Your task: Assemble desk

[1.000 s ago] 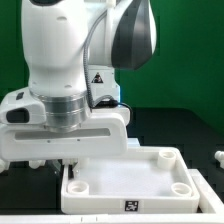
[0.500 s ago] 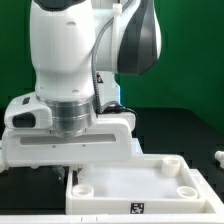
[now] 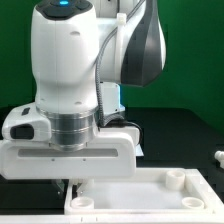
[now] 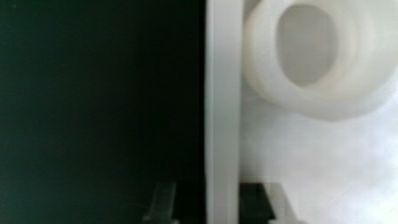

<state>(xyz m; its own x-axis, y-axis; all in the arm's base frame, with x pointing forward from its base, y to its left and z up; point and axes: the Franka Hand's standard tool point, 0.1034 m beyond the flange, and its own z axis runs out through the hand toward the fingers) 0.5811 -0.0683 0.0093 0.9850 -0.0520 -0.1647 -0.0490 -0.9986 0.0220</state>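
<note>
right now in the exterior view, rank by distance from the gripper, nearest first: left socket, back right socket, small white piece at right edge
1. left socket, beside the gripper
2. back right socket, across the tabletop
3. small white piece, at the exterior view's right edge

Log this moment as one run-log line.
task: assemble desk | pincer: straddling rim of tabletop, beside corner socket | grip: closed on rim | tabletop: lying flat, sockets up
</note>
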